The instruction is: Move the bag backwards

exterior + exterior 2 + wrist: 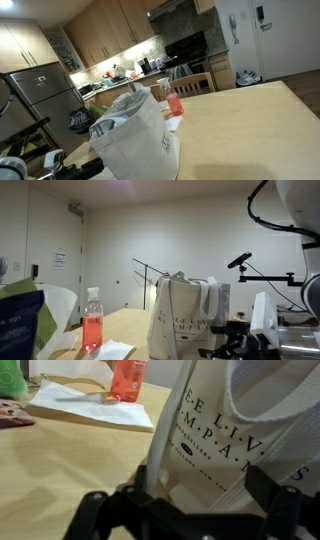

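Note:
The bag (140, 135) is a large off-white fabric tote with dark lettering, standing upright on the wooden table (250, 120). It also shows in an exterior view, the bag (185, 315) beside the robot. In the wrist view the bag (230, 430) fills the right half, and its side shows between the black fingers. My gripper (200, 490) is open, both fingers on the same side of the bag, and I see no squeeze on the fabric. The gripper (235, 340) is low at the bag's side in an exterior view.
A clear bottle of red liquid (128, 378) stands on white paper (90, 405) behind the bag; the bottle (172, 100) shows past the bag's rim. A green packet (20, 320) is near one camera. Kitchen counters and a stove (190, 55) lie beyond the table.

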`<action>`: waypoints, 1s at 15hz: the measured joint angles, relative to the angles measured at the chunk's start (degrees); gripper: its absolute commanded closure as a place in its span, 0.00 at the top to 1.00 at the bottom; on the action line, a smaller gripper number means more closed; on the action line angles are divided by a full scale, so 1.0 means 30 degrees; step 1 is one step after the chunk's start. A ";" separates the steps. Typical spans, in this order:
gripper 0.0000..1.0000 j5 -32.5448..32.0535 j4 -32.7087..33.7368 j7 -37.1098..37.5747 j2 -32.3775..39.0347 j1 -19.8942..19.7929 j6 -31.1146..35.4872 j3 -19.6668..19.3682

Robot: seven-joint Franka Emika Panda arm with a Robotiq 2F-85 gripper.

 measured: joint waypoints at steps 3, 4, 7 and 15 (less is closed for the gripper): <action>1.00 -0.0263 -0.0001 -0.0007 0.0001 0.0003 0.0200 0.0011; 1.00 -0.0782 0.0000 0.0039 0.0001 0.0000 0.0505 0.0043; 1.00 -0.3118 0.0004 0.1122 0.0000 -0.0003 0.1497 0.0333; 1.00 -0.3543 -0.0001 0.2004 0.0022 0.0015 0.1156 0.0406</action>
